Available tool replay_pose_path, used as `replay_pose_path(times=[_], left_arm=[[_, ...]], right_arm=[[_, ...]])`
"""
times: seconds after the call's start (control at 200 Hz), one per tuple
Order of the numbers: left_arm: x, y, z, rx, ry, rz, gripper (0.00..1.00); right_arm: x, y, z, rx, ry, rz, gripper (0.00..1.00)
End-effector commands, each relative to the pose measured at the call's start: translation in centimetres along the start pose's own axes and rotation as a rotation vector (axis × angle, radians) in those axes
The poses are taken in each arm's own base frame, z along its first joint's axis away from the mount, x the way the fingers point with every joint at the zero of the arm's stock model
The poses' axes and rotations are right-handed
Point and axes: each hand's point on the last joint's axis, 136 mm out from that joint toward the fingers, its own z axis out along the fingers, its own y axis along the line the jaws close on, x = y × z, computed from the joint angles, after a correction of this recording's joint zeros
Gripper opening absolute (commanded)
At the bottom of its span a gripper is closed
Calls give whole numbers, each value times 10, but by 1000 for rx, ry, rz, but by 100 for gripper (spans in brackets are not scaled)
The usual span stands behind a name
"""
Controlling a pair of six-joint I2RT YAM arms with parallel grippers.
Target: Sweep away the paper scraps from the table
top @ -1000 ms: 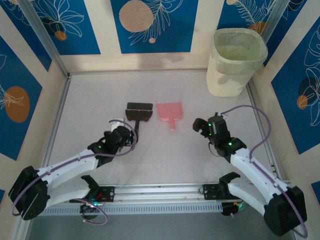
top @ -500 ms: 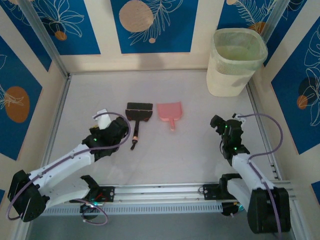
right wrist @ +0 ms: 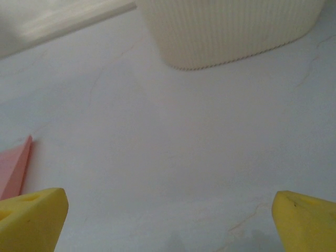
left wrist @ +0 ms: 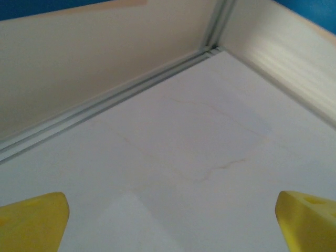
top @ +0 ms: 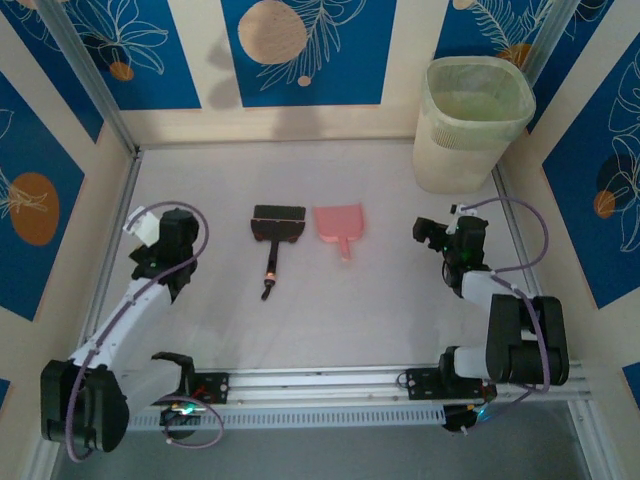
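Table (top: pixel 330 310) under L end effector (left wrist: pixel 170 220), R end effector (right wrist: pixel 170 218)

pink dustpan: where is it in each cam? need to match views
Top external: pink dustpan mid-table, just right of the brush.
Right wrist: one pink corner of it at the left edge, lower half.
Left wrist: looks at a table corner with rails.
Shared landmark: waste bin, far right in top external, top centre in right wrist.
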Motion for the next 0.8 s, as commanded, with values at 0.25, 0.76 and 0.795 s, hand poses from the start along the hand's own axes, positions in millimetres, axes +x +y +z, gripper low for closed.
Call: replay_pose_path(times=[0.25,0.76,0.795], left_arm=[[27,3,37,142,-60,320,100],[55,-38,42,402,-124,427,100],[57,-42,42,421,-108,438,100]], right_arm=[[-16,27,0,-150,-127,-119,99],[10,56,10,-205,-157,-291,99],[10,57,9,-208,-169,-294,99]])
